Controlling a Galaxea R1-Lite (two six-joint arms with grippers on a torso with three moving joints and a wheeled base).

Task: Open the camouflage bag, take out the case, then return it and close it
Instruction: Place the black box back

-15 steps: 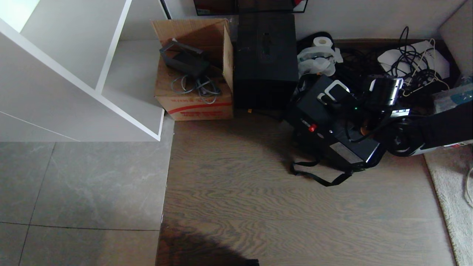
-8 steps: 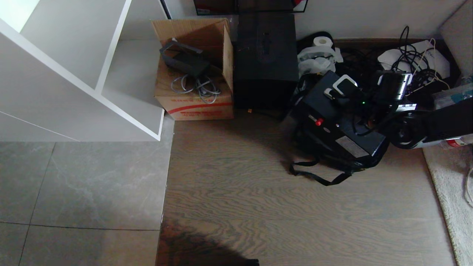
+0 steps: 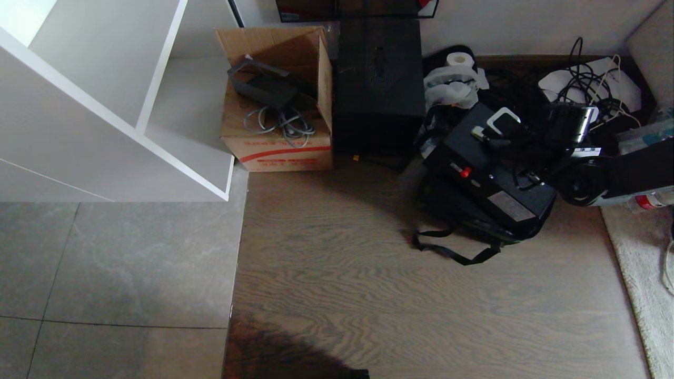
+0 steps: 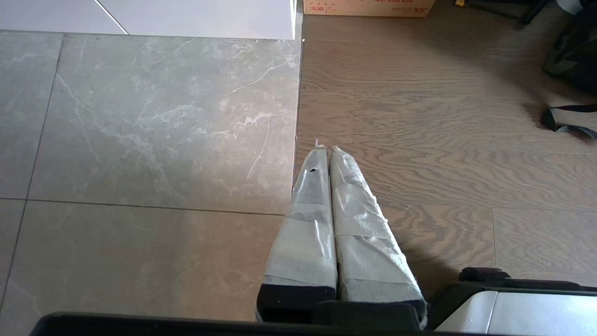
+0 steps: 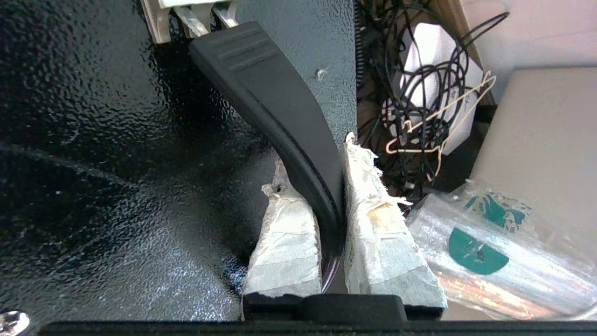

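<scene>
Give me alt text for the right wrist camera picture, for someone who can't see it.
The right gripper, its fingers wrapped in pale tape, is shut on the black handle of a black textured case. Beyond the case lie a tangle of black cables and a clear plastic packet with green print.

wood floor [image 3: 368, 273] under cardboard box [image 3: 276, 142]

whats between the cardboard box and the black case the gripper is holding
The tall black box stands between the cardboard box and the case, touching the cardboard box. The head view shows this; the right gripper is clamped on the case's handle.
</scene>
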